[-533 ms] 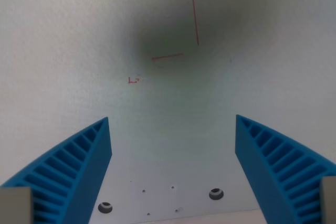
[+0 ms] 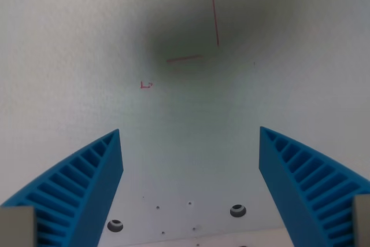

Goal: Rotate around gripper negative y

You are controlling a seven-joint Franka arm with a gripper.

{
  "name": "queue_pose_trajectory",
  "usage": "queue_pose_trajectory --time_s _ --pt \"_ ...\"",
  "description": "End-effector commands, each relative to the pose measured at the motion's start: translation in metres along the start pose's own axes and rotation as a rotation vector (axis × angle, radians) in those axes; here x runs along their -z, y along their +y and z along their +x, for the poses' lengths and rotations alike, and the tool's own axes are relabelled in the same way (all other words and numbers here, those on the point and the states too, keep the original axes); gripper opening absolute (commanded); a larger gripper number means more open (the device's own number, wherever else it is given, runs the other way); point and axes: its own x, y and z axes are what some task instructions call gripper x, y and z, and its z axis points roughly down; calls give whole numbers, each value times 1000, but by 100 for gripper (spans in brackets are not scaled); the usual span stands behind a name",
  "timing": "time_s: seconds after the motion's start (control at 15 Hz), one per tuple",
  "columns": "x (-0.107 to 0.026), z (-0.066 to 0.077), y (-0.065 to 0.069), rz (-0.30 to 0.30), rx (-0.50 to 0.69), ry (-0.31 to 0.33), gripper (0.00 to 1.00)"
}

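Note:
My gripper (image 2: 189, 137) is open and empty, its two blue ribbed fingers (image 2: 87, 183) spread wide at the wrist view's lower left and lower right. It hangs above a plain white table surface (image 2: 69, 56). Thin red line marks (image 2: 215, 18) forming part of a square are drawn on the surface near the top, with a small red mark (image 2: 145, 85) below and to their left. A dark shadow lies over the red lines.
Two round screw holes (image 2: 236, 210) and several small dots sit in the surface near the bottom edge, between the fingers. A surface edge shows at the very bottom.
The whole scene has shifted slightly upward in the picture, so the camera has moved. The fingers stay equally wide apart.

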Motion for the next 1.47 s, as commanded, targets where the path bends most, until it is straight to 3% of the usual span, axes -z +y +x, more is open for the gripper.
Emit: queue_pose_trajectory --time_s 0.07,1.47 --pt "4 2 0 1 -1 -90 100" --pt "4 2 0 1 -1 -335 100"
